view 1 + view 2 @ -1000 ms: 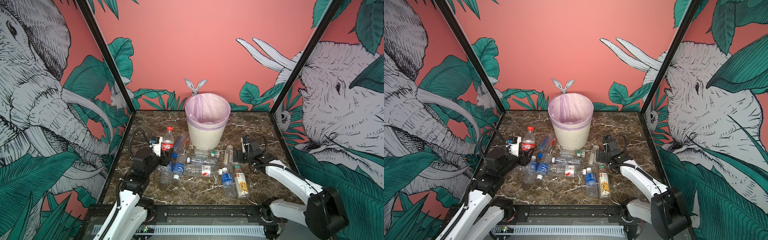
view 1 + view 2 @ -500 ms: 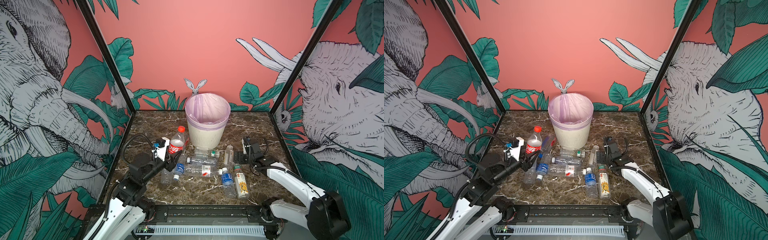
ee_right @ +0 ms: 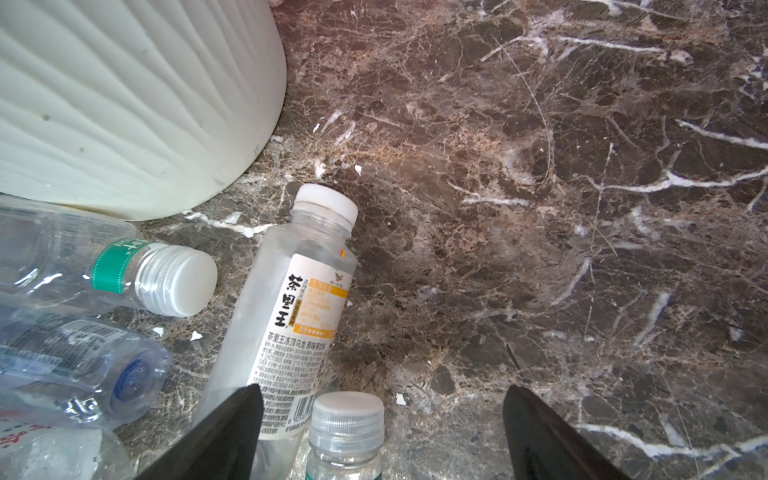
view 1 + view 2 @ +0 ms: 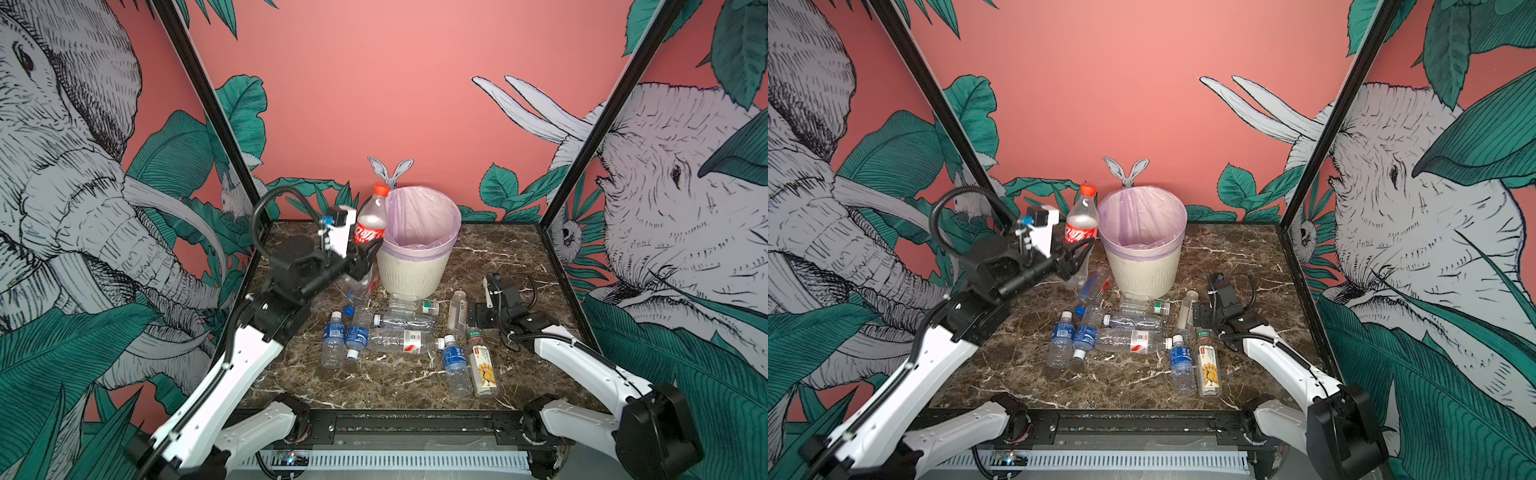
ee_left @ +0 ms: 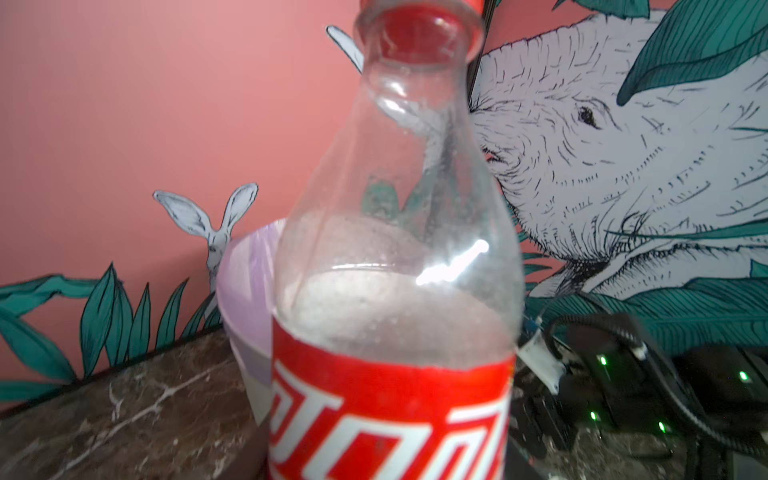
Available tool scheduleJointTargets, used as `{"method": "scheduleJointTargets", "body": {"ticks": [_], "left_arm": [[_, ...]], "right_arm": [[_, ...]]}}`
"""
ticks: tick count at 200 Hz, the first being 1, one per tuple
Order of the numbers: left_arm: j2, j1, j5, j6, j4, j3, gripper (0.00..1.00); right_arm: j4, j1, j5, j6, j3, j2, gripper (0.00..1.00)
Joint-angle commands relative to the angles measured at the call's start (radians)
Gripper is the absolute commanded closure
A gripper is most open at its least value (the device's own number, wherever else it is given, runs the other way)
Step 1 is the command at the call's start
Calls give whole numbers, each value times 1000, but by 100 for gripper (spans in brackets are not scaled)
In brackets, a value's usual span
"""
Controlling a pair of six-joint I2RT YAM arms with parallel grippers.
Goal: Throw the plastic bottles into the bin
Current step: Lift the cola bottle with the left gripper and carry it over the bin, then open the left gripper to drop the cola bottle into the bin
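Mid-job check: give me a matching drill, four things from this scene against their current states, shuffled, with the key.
Things:
1. red-label bottle
2. bin
3. right gripper
4. sunflower-label bottle

States:
A. open, low over the table
B. lying flat near the front
C. held off the table beside the bin's rim, in the left gripper
D. standing upright at the far side

Pairs: 1-C; 2-D; 3-A; 4-B
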Motion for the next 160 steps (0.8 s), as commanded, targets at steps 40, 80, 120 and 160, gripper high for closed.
{"method": "scheduleJointTargets", "body": {"ticks": [40,80,120,160], "left_arm": [[538,2,27,43,-1,628,1],[483,4,-80,44,77,490,0],[353,6,-99,64,87,365,0],[230,7,-192,74,48,245,0]], "right_arm": [[-9,7,8,-7,41,-42,7],[-46,6,22,-11,41,-94,6],[-71,6,7,-17,53,-122,5],[-93,8,-15,5,50,-133,6]]}}
